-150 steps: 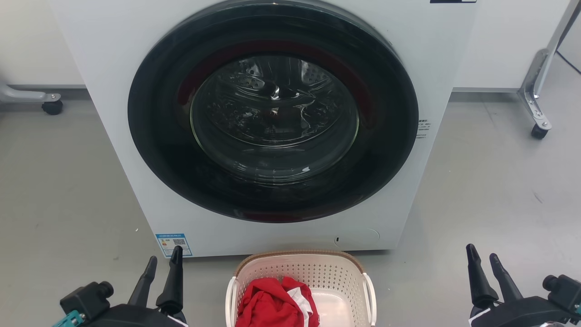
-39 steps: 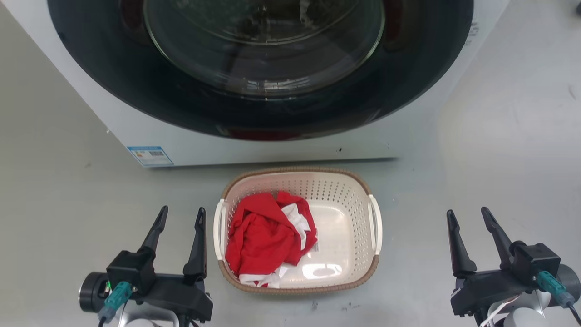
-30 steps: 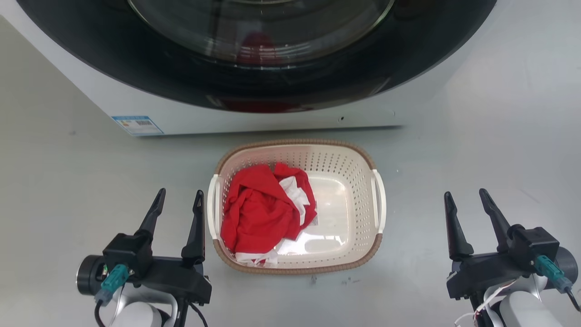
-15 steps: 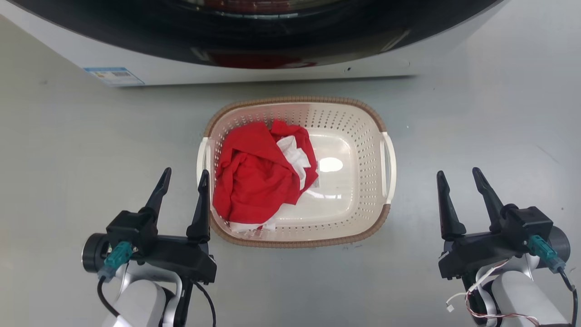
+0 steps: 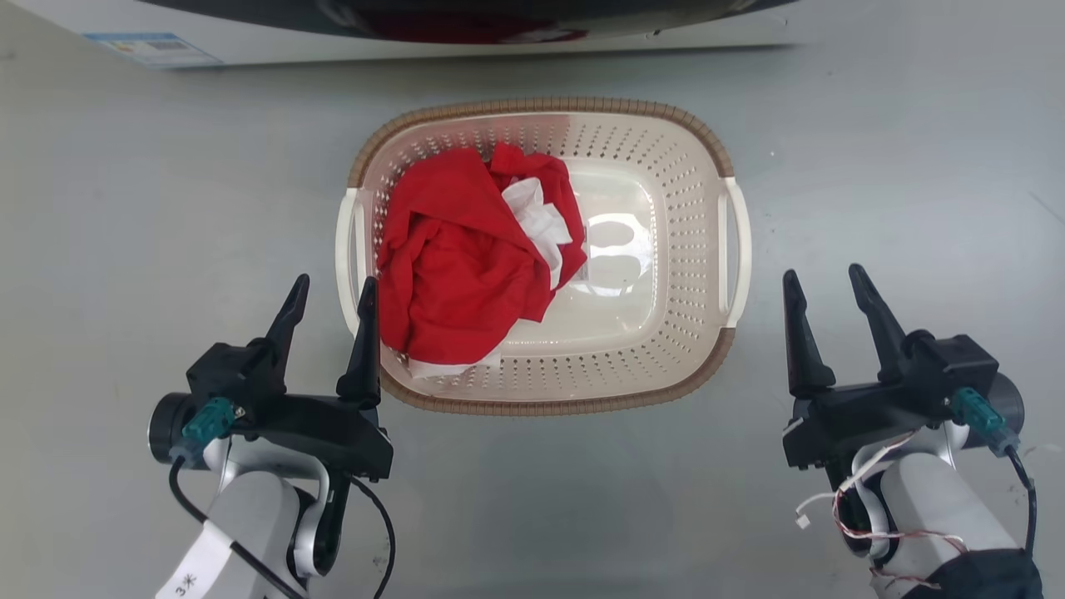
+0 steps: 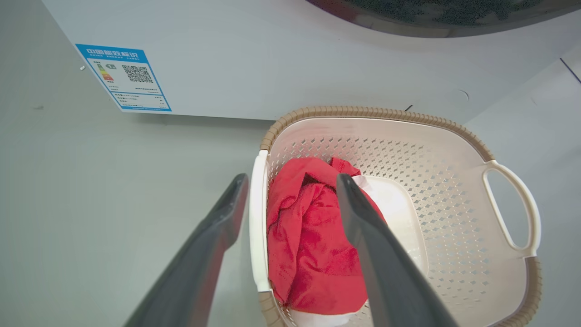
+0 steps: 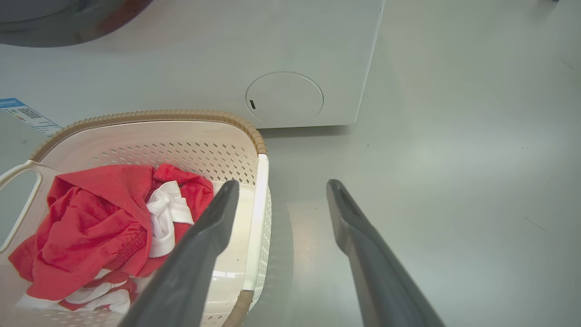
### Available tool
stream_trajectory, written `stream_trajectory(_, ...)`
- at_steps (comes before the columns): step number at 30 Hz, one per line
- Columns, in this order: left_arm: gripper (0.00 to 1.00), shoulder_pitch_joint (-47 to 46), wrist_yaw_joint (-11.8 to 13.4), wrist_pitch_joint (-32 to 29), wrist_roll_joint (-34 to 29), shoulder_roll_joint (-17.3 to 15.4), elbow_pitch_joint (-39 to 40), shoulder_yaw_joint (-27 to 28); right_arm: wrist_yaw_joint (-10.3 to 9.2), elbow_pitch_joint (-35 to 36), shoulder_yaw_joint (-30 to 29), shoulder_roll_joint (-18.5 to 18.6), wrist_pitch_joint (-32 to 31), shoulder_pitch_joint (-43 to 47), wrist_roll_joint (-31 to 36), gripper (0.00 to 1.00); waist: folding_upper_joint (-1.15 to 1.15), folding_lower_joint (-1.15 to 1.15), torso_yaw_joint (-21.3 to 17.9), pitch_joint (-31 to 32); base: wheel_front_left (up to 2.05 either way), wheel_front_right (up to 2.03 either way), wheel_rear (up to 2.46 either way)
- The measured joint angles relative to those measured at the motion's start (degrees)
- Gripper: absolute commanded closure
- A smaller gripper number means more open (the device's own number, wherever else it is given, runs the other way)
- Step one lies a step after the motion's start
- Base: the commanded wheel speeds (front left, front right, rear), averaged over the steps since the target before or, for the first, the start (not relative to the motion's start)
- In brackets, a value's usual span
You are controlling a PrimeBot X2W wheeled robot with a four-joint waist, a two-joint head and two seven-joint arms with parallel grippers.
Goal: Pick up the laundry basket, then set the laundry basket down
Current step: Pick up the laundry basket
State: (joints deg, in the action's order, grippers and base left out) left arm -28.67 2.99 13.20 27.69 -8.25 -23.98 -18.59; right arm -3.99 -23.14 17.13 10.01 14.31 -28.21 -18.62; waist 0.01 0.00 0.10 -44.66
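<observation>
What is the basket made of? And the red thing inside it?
The laundry basket looks like smooth cream plastic: shiny floor, neat punched holes. Its brown rim looks woven but is probably moulded plastic too. The red thing looks like soft cloth, crumpled into folds.

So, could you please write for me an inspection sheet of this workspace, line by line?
Surface: grey floor, bare, with faint marks.
Job's things: laundry basket stands on the floor, not yet lifted; a red garment with white parts is heaped in its left half.
Clutter: nothing seen.
Claws: left claw open, one finger on each side of the left handle, no grip yet; right claw open, beside the right handle, apart from it.
Cables: black cable loops under the left arm; thin red and white wires hang loose at the right wrist.
Surroundings: washing machine behind the basket, blue label on its front.
</observation>
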Motion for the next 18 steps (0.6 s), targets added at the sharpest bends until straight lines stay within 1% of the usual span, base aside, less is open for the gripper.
stream_trajectory(5,0.0,-2.36,-0.62,-0.33,0.21,0.46,-2.65,-0.08,0.49,-1.55,0.05,-0.43,0.25,-2.99,0.0,0.0,0.0,0.0,-0.04,-2.65,0.0,0.0,0.0)
stream_trajectory(7,0.0,-3.52,-1.45,-0.52,0.81,0.93,-3.85,0.01,0.98,-2.29,0.15,-0.49,0.4,-4.12,0.0,0.0,0.0,0.0,-0.05,-3.6,0.0,0.0,0.0)
stream_trajectory(9,0.0,-4.88,-1.92,-0.98,0.98,1.33,-5.08,-0.09,0.99,-3.18,0.15,-0.56,0.38,-5.14,0.0,0.0,0.0,0.0,-0.04,-4.47,0.0,0.0,0.0)
stream_trajectory(11,0.0,-6.32,-2.09,-1.1,0.99,1.38,-6.3,-0.24,1.43,-4.03,0.27,-0.69,0.4,-6.06,0.0,0.0,0.0,0.0,-0.01,-5.22,0.0,0.0,0.0)
stream_trajectory(14,0.0,-8.3,-2.56,-1.77,1.0,1.37,-8.86,-0.22,1.58,-5.7,0.77,-1.7,0.4,-7.54,0.0,0.0,0.0,0.01,0.02,-6.06,0.0,0.0,0.0)
stream_trajectory(18,0.0,-10.72,-2.76,-2.53,1.0,1.13,-12.07,-0.03,2.5,-7.8,1.7,-2.81,0.4,-9.65,0.0,0.0,0.0,0.0,-0.06,-6.55,0.0,0.0,0.0)
